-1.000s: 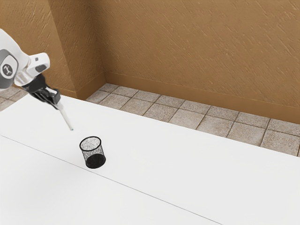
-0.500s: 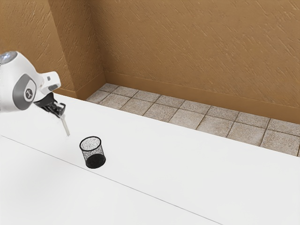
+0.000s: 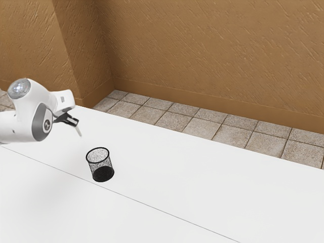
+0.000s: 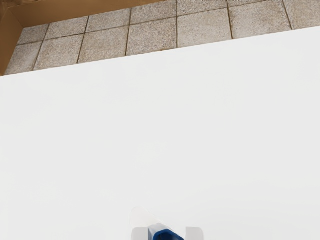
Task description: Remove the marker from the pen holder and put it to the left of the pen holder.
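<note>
Marker: pinched between your gripper's two fingers, tilted, tip downward, outside and apart from the upright pen holder. It appears raised above the table, though clearance is hard to judge. For placement, you should lower slowly to the holder's left, bring the barrel nearly flat, and release only upon contact, lest it drop or roll.

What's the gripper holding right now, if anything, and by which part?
The marker, held near its blue end, its pale length slanting down from the gripper.
</note>
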You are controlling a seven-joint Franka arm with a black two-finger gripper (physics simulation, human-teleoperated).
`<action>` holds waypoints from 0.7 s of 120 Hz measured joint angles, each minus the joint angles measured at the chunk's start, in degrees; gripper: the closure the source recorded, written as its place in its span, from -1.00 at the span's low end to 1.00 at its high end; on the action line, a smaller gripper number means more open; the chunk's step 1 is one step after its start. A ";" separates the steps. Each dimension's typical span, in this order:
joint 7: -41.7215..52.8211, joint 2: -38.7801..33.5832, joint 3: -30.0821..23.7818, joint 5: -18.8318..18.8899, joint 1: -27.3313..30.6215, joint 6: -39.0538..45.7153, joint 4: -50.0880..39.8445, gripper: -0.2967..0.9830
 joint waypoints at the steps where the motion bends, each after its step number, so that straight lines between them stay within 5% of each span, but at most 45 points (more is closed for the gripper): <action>1: 0.10 0.03 0.00 -0.02 0.02 0.21 -0.07 0.69; 56: 4.17 2.77 -0.06 -0.38 0.21 4.78 -0.81 0.69; 84: 4.79 1.00 -0.03 -0.15 0.23 4.26 -1.50 -0.04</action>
